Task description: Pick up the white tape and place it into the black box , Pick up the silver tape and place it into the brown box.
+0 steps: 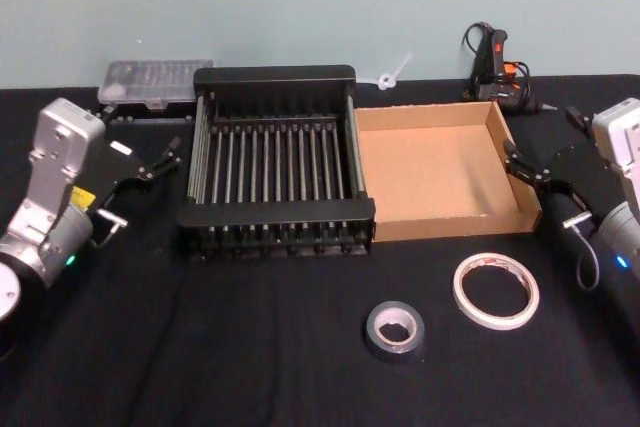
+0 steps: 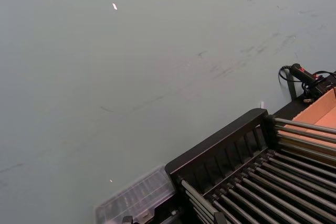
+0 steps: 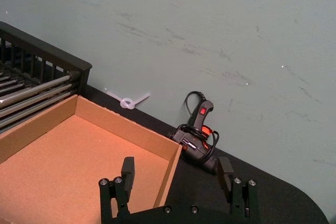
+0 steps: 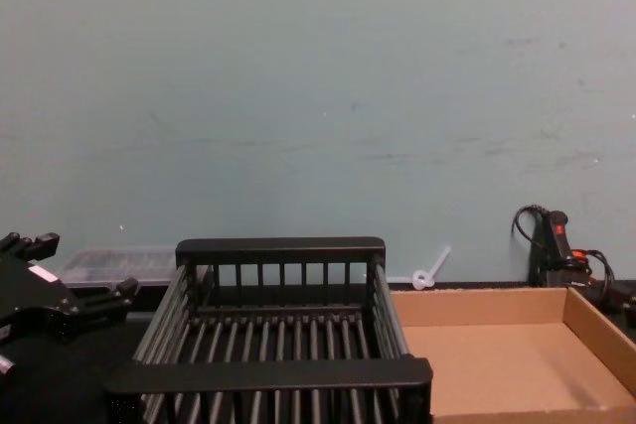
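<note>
Left end effector (image 1: 160, 162) spread wide beside black box (image 1: 275, 80), right end effector (image 1: 540, 169) wide by brown box (image 1: 440, 227), both boxes holding nothing, white tape (image 1: 496, 290) and silver tape (image 1: 394, 331) out on desk (image 1: 250, 347)

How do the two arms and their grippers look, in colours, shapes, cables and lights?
Both arms have silver-grey metal housings, boxy at the wrist and rounded at the joint below, with a small teal light on the left and a blue one on the right. The left gripper and the right gripper are black, with thin fingers held by small screws. A thin black cable loops beside the right wrist. The left wrist carries a small white label.
</note>
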You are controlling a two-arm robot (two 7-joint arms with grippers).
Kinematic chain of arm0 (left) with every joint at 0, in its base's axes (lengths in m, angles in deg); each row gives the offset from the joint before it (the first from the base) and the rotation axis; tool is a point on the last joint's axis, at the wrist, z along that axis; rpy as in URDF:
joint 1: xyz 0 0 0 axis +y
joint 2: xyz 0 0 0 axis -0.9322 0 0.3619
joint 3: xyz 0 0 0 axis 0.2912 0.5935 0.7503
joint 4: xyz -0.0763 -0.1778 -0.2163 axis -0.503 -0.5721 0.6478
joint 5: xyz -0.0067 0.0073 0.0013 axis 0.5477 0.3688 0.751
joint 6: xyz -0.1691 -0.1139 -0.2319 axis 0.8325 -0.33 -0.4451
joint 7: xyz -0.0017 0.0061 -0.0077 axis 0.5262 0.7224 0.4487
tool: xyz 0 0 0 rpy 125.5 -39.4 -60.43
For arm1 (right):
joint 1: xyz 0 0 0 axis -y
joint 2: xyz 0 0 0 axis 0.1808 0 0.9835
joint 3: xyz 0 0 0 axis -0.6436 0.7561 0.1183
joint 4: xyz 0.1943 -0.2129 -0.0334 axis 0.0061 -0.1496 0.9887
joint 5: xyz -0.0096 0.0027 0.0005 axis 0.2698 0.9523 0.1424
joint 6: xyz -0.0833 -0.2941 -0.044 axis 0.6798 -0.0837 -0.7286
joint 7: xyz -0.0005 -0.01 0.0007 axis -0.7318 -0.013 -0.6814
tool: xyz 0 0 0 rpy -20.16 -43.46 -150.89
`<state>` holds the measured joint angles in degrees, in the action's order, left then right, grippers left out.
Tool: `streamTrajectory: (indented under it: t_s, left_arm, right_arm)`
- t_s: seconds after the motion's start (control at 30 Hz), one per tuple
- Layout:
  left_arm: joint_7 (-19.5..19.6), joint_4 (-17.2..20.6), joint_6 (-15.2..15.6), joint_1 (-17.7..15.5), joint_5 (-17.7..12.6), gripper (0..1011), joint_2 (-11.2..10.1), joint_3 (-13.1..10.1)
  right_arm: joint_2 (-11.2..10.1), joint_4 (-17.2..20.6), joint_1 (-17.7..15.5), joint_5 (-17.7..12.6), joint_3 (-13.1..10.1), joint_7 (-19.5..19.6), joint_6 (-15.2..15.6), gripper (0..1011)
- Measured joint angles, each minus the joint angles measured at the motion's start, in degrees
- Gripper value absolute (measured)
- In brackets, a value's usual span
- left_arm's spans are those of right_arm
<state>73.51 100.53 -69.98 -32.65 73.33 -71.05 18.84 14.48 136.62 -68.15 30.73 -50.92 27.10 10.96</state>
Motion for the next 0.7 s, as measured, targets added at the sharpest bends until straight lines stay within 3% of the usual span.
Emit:
streamTrajectory:
  t_s: [0.7]
  left_arm:
    - [0.00,0.00,0.00,0.00,0.00,1001,0.00,0.00]
  right_arm:
    - [0.00,0.00,0.00,0.00,0.00,0.00,0.00,1002]
